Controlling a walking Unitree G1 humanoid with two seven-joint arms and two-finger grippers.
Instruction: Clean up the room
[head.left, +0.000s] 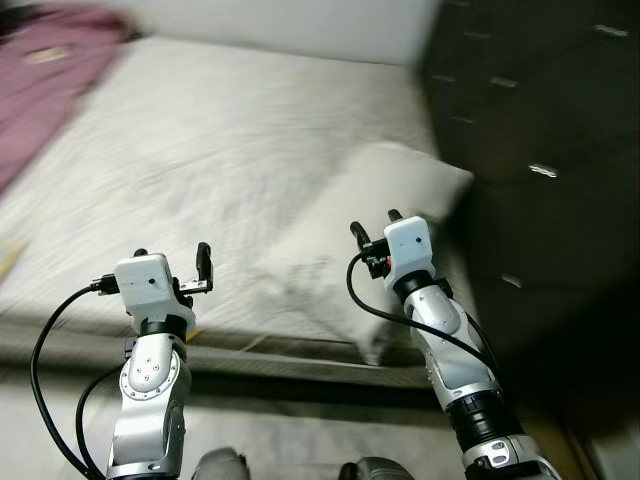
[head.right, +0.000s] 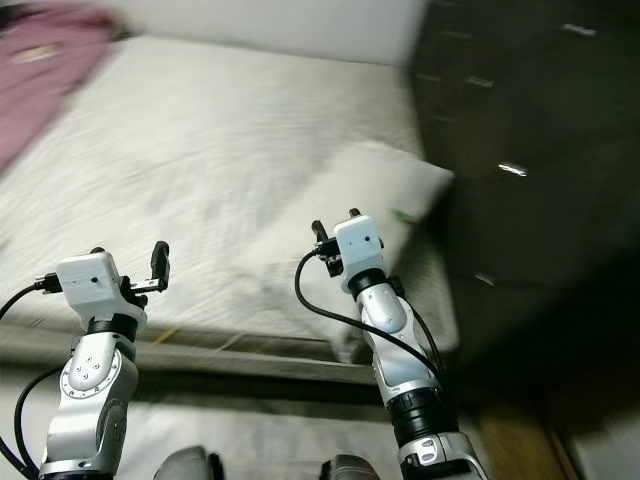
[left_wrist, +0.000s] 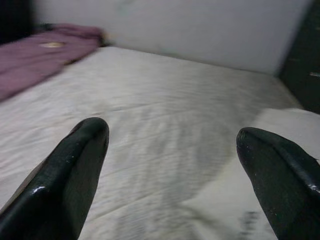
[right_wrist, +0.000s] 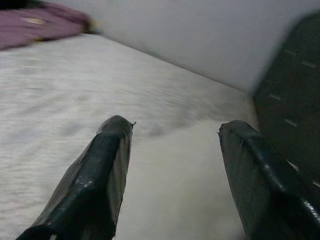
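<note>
Both grippers empty, fingers wide. Right gripper (head.left: 372, 226) hovered over white pillow (head.left: 375, 195) at bed (head.left: 180, 150) edge, apparently lining up to grasp; left gripper (head.left: 172, 262) alongside. Purple garment (head.left: 45, 75) lay far corner.

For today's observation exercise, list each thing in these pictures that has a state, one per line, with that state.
Left hand: open, empty, raised in front of the bed edge.
Right hand: open, empty, over the pillow.
White rectangular fabric pillow: propped at an angle at the bed's right side.
Purple crumpled cloth: spread loose on the bed's far left.
White ribbed bed cover: laid flat, slightly wrinkled.
</note>
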